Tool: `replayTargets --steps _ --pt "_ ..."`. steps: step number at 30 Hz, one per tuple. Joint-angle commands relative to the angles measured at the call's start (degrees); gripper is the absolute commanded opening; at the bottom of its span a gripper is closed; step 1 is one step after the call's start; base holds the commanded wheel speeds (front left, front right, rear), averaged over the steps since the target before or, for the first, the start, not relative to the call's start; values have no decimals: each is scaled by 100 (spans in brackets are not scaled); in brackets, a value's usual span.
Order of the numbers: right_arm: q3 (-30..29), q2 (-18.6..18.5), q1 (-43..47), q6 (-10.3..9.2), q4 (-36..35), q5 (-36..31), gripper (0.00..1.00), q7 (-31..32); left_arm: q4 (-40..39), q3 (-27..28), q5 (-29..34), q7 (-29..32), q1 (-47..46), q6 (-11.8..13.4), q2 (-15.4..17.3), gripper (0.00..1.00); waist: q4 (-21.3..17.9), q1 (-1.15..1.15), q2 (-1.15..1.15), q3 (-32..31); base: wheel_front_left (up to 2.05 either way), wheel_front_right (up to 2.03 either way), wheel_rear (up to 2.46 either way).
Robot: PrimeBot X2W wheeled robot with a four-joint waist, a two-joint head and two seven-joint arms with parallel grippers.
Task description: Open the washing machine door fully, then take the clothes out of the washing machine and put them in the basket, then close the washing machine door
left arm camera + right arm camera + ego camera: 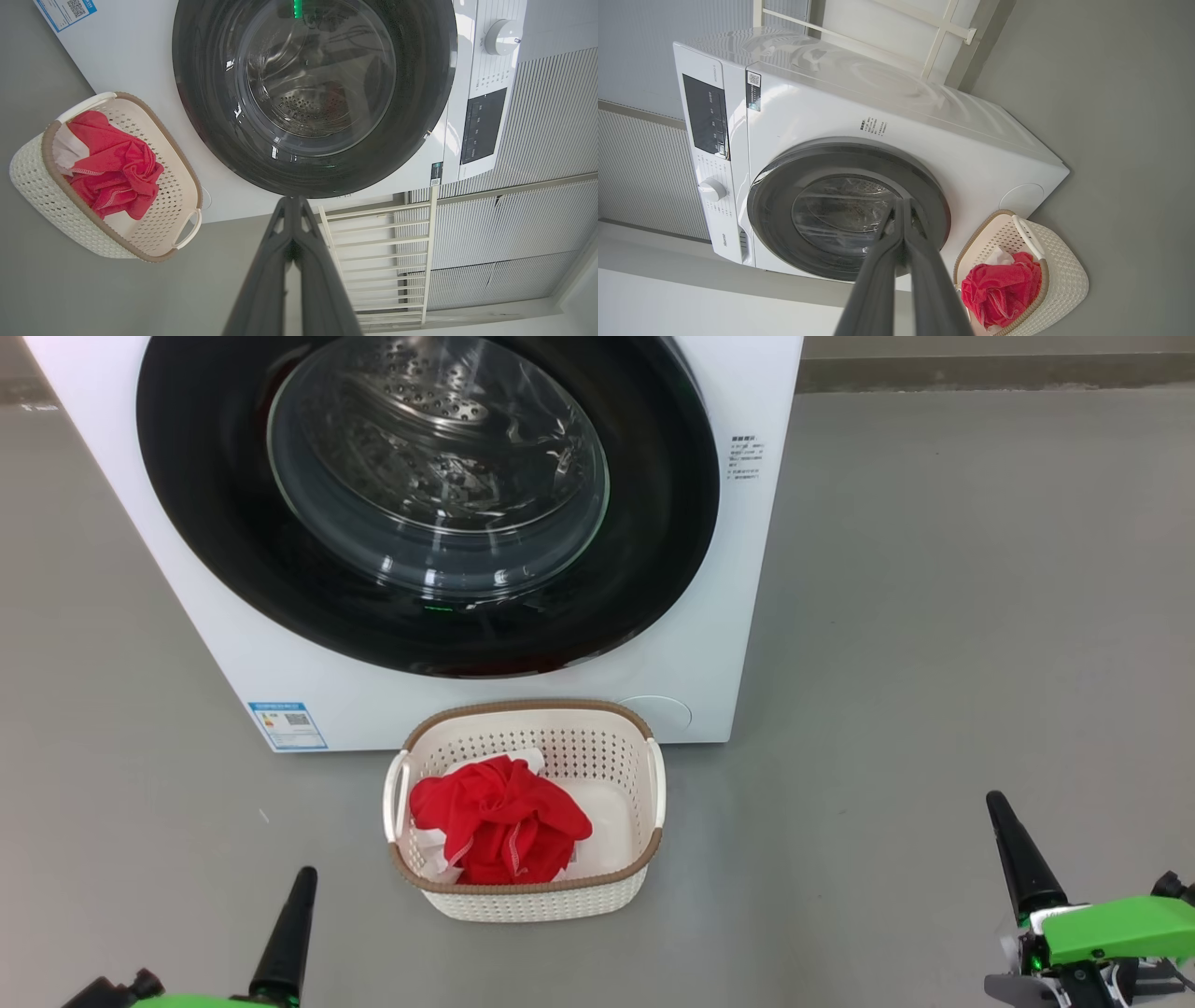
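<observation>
Left end effector (292, 200) pinched; basket (534, 902) before door (224, 551).

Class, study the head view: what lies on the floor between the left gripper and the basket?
The stretch is bare: in the head view, grey floor runs from the left gripper to the basket, which holds the red clothes.

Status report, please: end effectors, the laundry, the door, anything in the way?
Left end effector shut, empty; right end effector shut, empty. Bright red fabric clothes in cream perforated plastic basket. Round glossy black washing machine door closed. No obstruction seen.
</observation>
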Motion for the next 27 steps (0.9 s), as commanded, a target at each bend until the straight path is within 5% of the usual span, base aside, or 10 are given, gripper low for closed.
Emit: replayTargets --steps 1,17,27 --pt "110 -100 -333 -2 -132 174 0 58 -97 192 -154 37 -298 -82 62 0 1 0 0 3 0 0 0" --pt "125 -124 -525 -5 -27 1253 0 333 13 332 -1203 304 -437 -133 71 0 11 0 0 45 0 0 0" --pt "125 -125 -526 -5 -26 1258 0 334 13 332 -1207 305 -438 -133 71 0 11 0 0 45 0 0 0"
